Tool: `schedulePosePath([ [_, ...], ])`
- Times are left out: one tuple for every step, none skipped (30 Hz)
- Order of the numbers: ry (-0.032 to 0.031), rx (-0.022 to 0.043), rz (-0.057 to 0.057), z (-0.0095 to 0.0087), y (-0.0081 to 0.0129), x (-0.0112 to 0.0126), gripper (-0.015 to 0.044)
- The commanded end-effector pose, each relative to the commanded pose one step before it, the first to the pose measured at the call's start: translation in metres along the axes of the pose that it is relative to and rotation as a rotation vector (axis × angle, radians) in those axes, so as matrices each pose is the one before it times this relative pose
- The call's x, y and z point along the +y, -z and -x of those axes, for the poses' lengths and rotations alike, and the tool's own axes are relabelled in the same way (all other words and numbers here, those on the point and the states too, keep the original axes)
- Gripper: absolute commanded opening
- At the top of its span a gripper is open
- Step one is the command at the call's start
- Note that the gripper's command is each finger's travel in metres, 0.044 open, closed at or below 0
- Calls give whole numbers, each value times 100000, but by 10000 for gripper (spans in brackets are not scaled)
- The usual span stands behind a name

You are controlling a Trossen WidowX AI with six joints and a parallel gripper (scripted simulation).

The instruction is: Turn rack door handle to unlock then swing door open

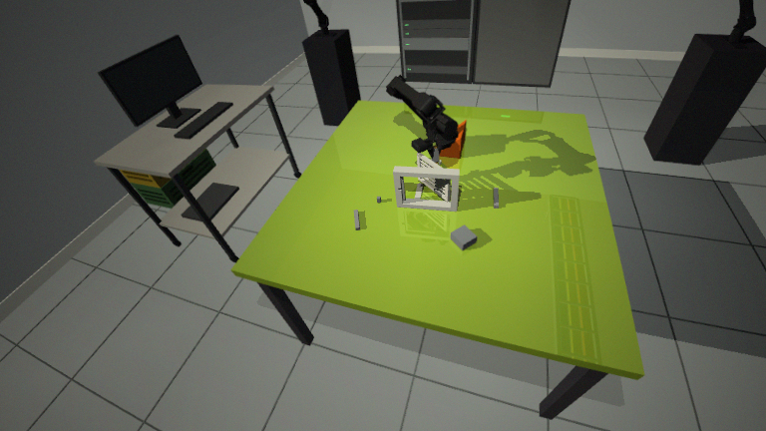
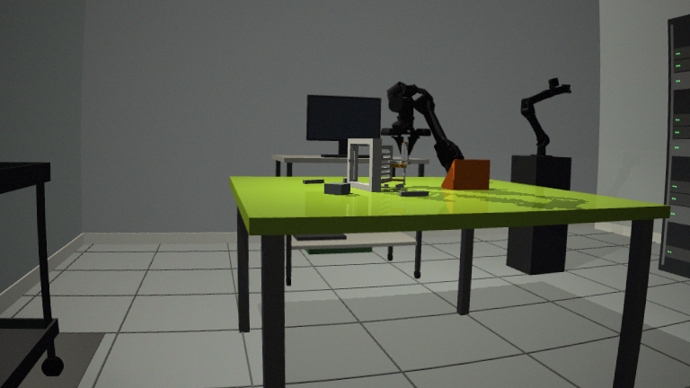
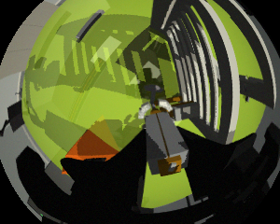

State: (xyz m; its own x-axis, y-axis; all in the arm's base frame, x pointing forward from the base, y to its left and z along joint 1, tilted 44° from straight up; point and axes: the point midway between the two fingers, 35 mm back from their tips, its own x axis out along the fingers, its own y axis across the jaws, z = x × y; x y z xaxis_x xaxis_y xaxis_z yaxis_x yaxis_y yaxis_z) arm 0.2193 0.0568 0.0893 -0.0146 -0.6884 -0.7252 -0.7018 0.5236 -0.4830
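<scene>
The white rack frame (image 1: 428,206) (image 2: 376,165) stands upright on the green table (image 1: 350,267) (image 2: 285,206). Its slatted door (image 1: 432,171) (image 2: 386,163) (image 3: 234,103) is part-way open, swung out behind the frame on the arm's side, from the frame's right post in the top view. My gripper (image 1: 435,154) (image 2: 405,147) (image 3: 161,131) points down and is shut on the door's upright grey handle (image 2: 404,154) (image 3: 164,133), which has orange parts at its ends. The handle's exact turn relative to the door is hard to tell. In the top view the dark fingers mostly hide it.
An orange wedge (image 1: 453,147) (image 2: 470,174) (image 3: 88,147) stands by the arm's base. A grey block (image 1: 463,237) (image 2: 336,189) lies in front of the frame. Grey bars (image 1: 356,219) (image 1: 496,198) lie on either side, with a small cube (image 1: 379,199) at the left.
</scene>
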Motion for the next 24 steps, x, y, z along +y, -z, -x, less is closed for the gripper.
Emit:
schedulePosePath([
  [161,-339,-7567,-21,-290,698,25],
  [-7,-2,-1475,-1,-36,231,25],
  [-5,1,-1476,-2,-31,232,25],
  [-10,-5,-1415,0,-40,223,25],
  [-7,-2,-1416,-1,-35,223,25],
  [-5,1,-1417,-1,-30,223,25],
  [-11,-6,-1400,1,-42,221,25],
  [-9,-4,-1409,0,-37,223,25],
  [-7,-2,-1410,0,-32,223,25],
  [-11,-6,-1398,1,-43,221,25],
  [-9,-4,-1411,0,-38,224,25],
  [-7,-2,-1412,0,-33,224,25],
  [-10,-5,-1389,1,-42,219,25],
  [-8,-3,-1405,0,-38,222,25],
  [-6,-1,-1406,-1,-32,223,25],
  [-10,-5,-1378,1,-41,218,25],
  [-8,-3,-1401,0,-37,222,25],
  [-6,-2,-1402,-1,-32,223,25],
  [-13,-6,-1545,1,-48,244,25],
  [-11,-5,-1578,0,-43,250,25],
  [-8,-3,-1578,-1,-36,251,25],
  [-13,-6,-1530,1,-45,242,25],
  [-11,-5,-1532,0,-39,244,25],
  [-8,-3,-1533,-1,-33,244,25],
])
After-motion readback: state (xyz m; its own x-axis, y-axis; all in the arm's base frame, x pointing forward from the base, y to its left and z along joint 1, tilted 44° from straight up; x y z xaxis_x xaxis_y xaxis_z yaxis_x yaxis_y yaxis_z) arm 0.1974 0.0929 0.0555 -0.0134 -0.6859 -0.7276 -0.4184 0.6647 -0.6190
